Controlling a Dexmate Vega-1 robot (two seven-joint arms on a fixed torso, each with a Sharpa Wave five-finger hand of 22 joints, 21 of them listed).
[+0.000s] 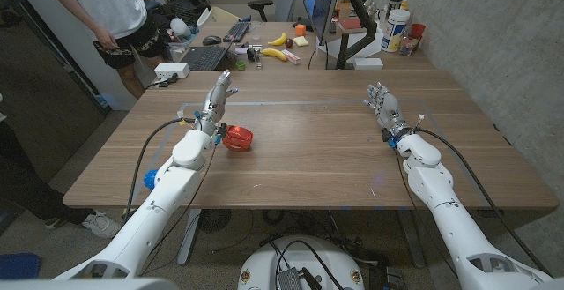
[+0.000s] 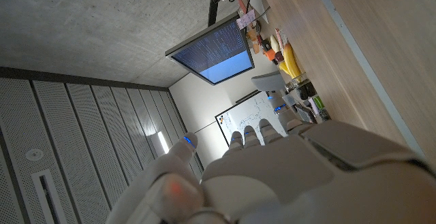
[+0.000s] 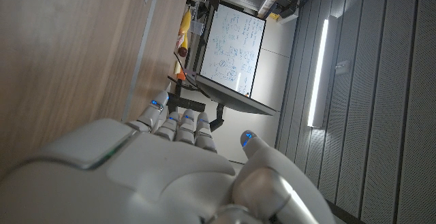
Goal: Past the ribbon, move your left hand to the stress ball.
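A: Where is the left hand (image 1: 216, 101) now?

B: It is over the worktop (image 1: 308, 149), on the left side, with the fingers (image 1: 223, 85) stretched and a little apart. It holds nothing. Just beside its wrist, toward the near edge, lies a red crumpled thing (image 1: 237, 138). I think this is the ribbon, but I am not sure; it could also be the stress ball.

A: So how far is the task?

B: If the red thing is the ribbon, I judge that the hand already reaches past it. What is left is to arrive at the ball, and I cannot find a clear ball on the worktop. Beyond the far edge I see two bananas, a keyboard (image 1: 204, 57) and many other things.

A: And the right hand (image 1: 385, 109)?

B: It waits well apart on the right side, fingers loosely spread, holding nothing.
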